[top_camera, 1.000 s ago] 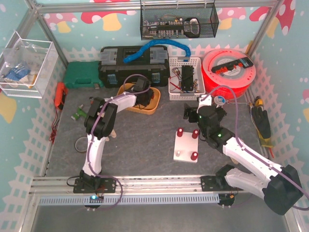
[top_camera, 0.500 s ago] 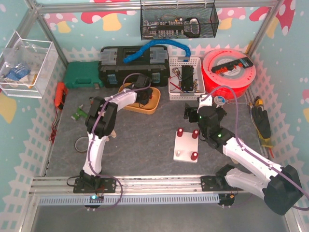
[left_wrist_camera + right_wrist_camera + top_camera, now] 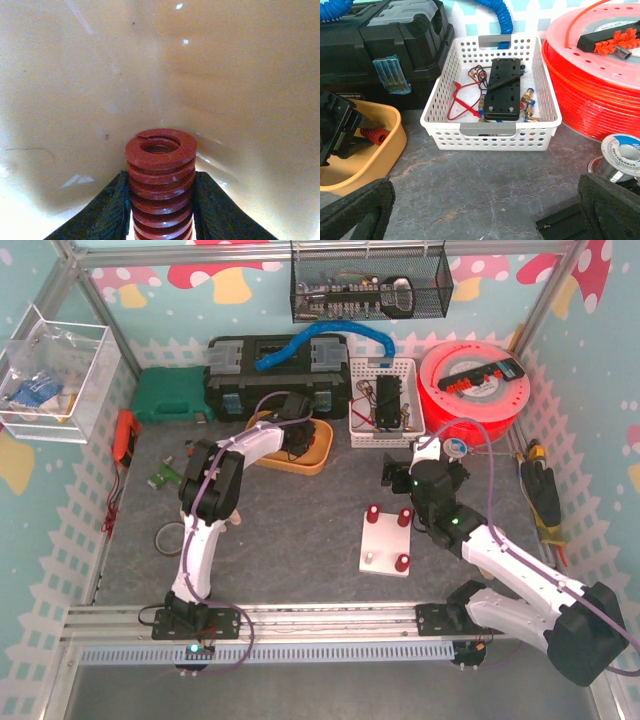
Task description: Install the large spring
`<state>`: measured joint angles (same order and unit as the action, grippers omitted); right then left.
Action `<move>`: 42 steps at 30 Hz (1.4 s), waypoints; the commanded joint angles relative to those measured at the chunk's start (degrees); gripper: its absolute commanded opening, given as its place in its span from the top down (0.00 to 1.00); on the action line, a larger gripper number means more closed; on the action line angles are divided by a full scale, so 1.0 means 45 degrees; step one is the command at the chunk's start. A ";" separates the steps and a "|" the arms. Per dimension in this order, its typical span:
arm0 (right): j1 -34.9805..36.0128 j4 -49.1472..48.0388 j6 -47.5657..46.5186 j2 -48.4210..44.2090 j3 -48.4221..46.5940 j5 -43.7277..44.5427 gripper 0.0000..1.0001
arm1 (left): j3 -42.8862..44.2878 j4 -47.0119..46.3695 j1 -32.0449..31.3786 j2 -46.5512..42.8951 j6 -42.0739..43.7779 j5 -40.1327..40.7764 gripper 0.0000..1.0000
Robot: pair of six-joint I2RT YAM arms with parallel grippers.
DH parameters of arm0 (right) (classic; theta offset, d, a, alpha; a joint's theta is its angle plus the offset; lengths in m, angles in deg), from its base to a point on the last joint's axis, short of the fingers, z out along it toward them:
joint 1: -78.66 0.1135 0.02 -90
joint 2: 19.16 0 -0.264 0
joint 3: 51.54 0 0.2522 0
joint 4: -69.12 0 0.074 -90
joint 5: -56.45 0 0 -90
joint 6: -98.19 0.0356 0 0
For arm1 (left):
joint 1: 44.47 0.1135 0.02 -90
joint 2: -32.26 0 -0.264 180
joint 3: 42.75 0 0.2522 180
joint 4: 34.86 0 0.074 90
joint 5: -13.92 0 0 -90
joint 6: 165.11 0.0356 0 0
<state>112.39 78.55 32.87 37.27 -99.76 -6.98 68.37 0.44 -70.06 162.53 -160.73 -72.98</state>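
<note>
- Two pads [image 3: 111, 210] of left gripper [image 3: 160, 197] clamped on large spring [image 3: 161, 160], one each side.
- Spring is in yellow tray [image 3: 375, 165], left edge of right wrist view.
- Right gripper [image 3: 482, 215] jaws wide apart over grey table [image 3: 485, 185], lower frame.

Glossy plastic tray [image 3: 240, 75]; matt red spring [image 3: 160, 175].

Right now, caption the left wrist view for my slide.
Left pincer grips the red spring inside the yellow tray.
</note>
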 commanded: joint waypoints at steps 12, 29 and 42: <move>-0.0075 -0.0325 0.0080 -0.0330 0.0199 0.0418 0.01 | 0.0447 0.3604 0.0177 0.0992 -0.0527 0.0268 0.57; -0.0075 -0.0344 0.0119 -0.0495 0.0275 0.0423 0.01 | 0.0682 0.3754 0.0272 0.0660 -0.0041 0.0601 0.74; -0.0074 -0.0356 0.0383 -0.0168 0.0188 0.0058 0.01 | -0.0701 0.0206 -0.0069 -0.1983 0.3180 0.1045 0.80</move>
<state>112.39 78.09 33.59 35.95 -99.06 -6.19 68.29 6.93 -69.90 160.15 -152.89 -70.76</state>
